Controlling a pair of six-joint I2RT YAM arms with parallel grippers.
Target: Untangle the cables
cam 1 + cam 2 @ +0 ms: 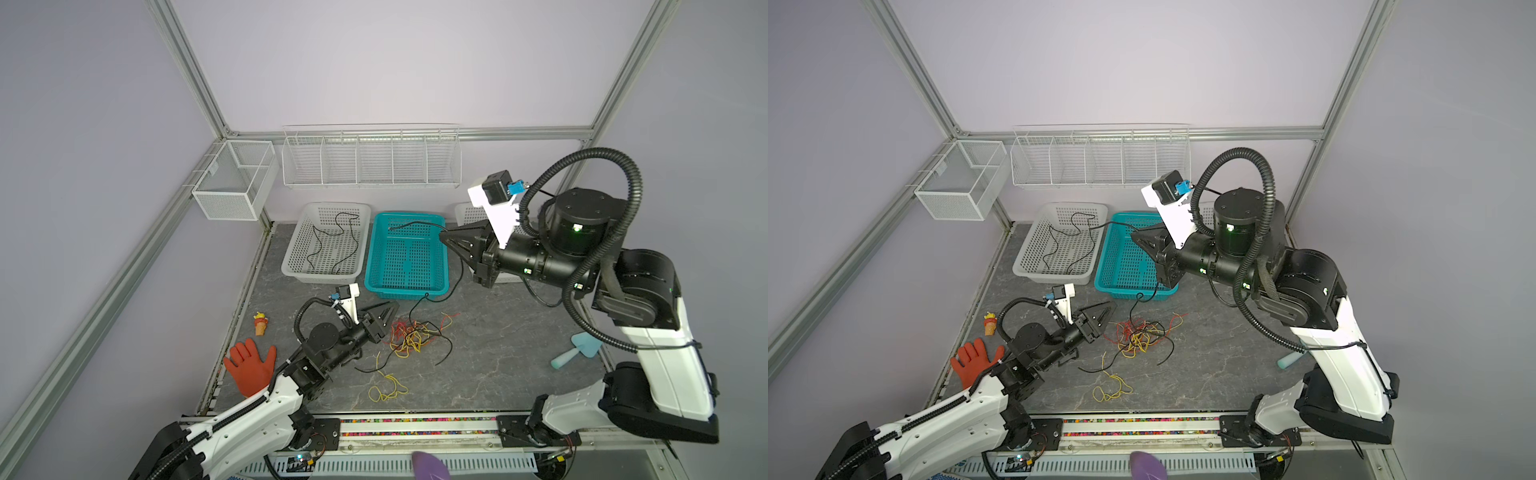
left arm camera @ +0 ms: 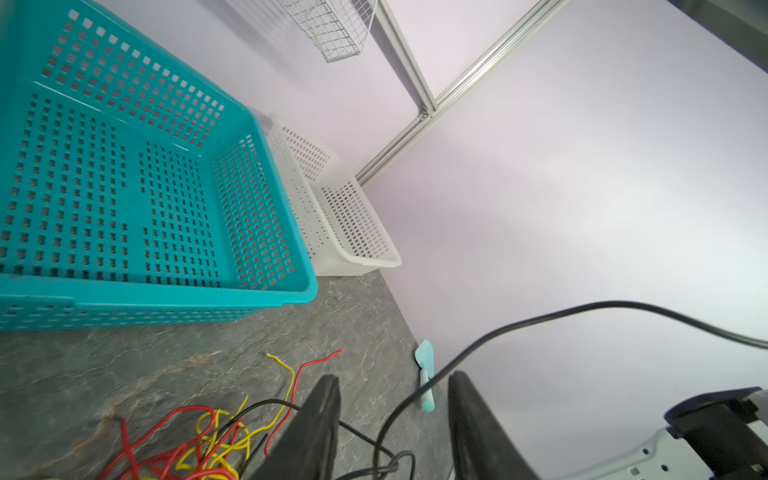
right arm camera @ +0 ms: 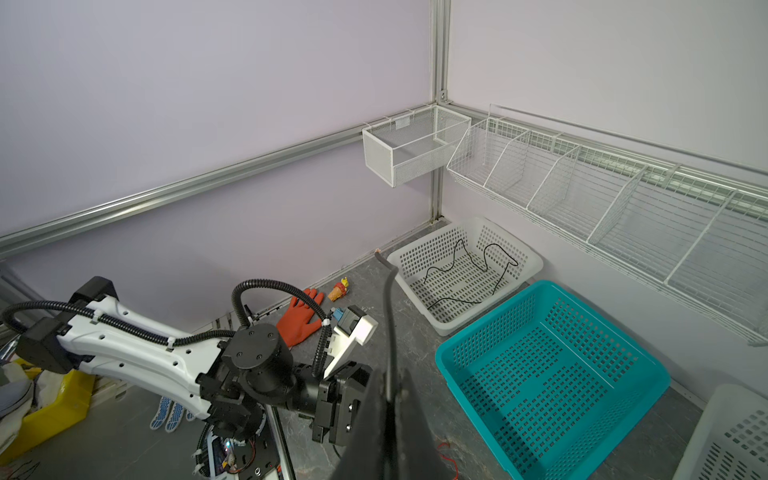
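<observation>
While the bench (image 1: pixel 498 353) carried everything, the right arm reached high over its back right part. The right gripper (image 1: pixel 444 239) had its jaws pressed together on a black cable (image 1: pixel 415 225), well above the rim height of the teal basket (image 1: pixel 405 291). The short end of this cable stuck out over the basket. The long part hung down past the basket's front right corner to the tangle (image 1: pixel 411 336).

The left gripper (image 2: pixel 392 376) was well above the bench, just left of the tangle, with its jaws apart. In the left wrist view a black strand rose through the gap between them; I cannot tell if it touched a finger.

The teal basket stood at the middle of the back edge. A white basket (image 1: pixel 320 272) stood beside it toward the back left corner and held a lone cable (image 1: pixel 336 232), also black.

The tangle of red, yellow and black cables lay on the middle of the bench, in front of the teal basket. A yellow loop (image 1: pixel 388 390) lay nearer the front edge.

A red glove (image 1: pixel 251 368) lay at the left edge, a blue spatula (image 1: pixel 577 353) at the right edge, and a small toy cone (image 1: pixel 261 324) near the left edge behind the glove.
</observation>
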